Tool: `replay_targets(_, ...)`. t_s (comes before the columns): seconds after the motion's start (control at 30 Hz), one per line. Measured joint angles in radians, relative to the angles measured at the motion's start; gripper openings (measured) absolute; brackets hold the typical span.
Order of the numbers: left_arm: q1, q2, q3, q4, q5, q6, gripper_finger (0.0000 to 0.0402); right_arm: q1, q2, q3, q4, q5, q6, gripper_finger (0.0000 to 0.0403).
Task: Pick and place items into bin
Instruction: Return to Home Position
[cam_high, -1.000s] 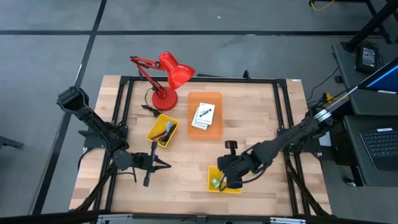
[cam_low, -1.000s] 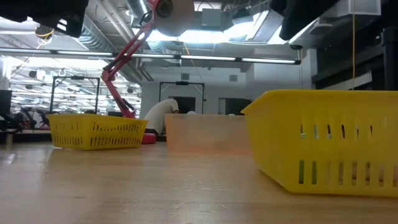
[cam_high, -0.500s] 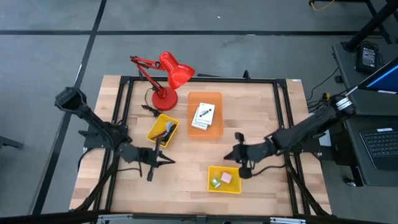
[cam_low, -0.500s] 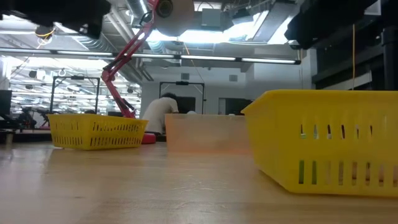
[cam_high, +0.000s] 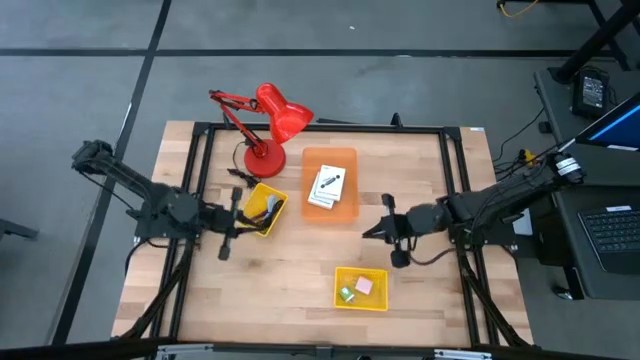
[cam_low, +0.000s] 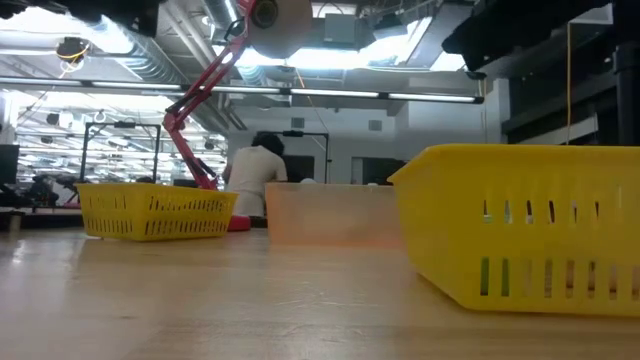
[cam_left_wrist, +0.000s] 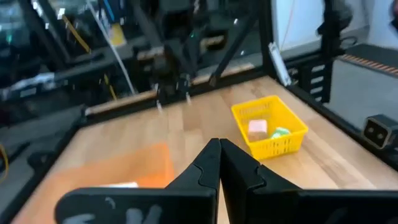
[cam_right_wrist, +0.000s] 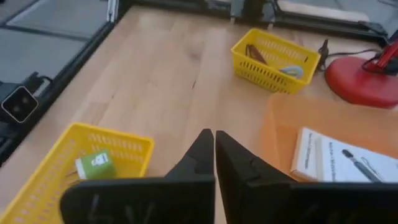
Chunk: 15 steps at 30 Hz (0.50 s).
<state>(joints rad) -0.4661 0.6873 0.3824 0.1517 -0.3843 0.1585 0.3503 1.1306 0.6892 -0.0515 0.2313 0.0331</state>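
A yellow basket (cam_high: 361, 288) near the front edge holds a green block (cam_right_wrist: 96, 165) and a pink block (cam_left_wrist: 257, 127). A second yellow basket (cam_high: 262, 208) left of centre holds a maroon cord (cam_right_wrist: 255, 53) and a black cord. An orange see-through bin (cam_high: 330, 184) behind centre holds white cards (cam_right_wrist: 348, 158). My left gripper (cam_high: 250, 214) hovers shut at the near edge of the left basket, with nothing in it. My right gripper (cam_high: 366, 234) hovers shut right of centre, above bare wood, also with nothing in it.
A red desk lamp (cam_high: 268, 125) stands at the far left, its base (cam_right_wrist: 367, 78) beside the left basket. A black frame (cam_high: 455, 190) runs round the table. Bare wood lies between the baskets. A person (cam_low: 255, 165) shows in the room behind.
My left gripper has drawn back from the front of the table toward the far-left, rising, and now stands by the left basket. My right gripper has left the front basket, pulled toward the far-right and tipped up nearer to level. Both stayed shut.
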Motion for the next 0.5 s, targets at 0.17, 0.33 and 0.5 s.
replay_targets(0.17, 0.068, -0.126, 0.000, -0.048, 0.080, 0.067, 0.0003, -0.110, -0.076, -0.065, 0.070, -0.117, -0.036, 0.0000)
replay_targets(0.33, 0.185, -0.219, 0.000, -0.149, 0.173, 0.072, 0.0003, -0.192, -0.165, -0.109, 0.101, -0.186, -0.058, 0.0000)
replay_targets(0.5, 0.310, -0.352, -0.056, -0.168, 0.238, 0.065, 0.0002, -0.226, -0.252, -0.154, 0.109, -0.203, -0.072, 0.0000)
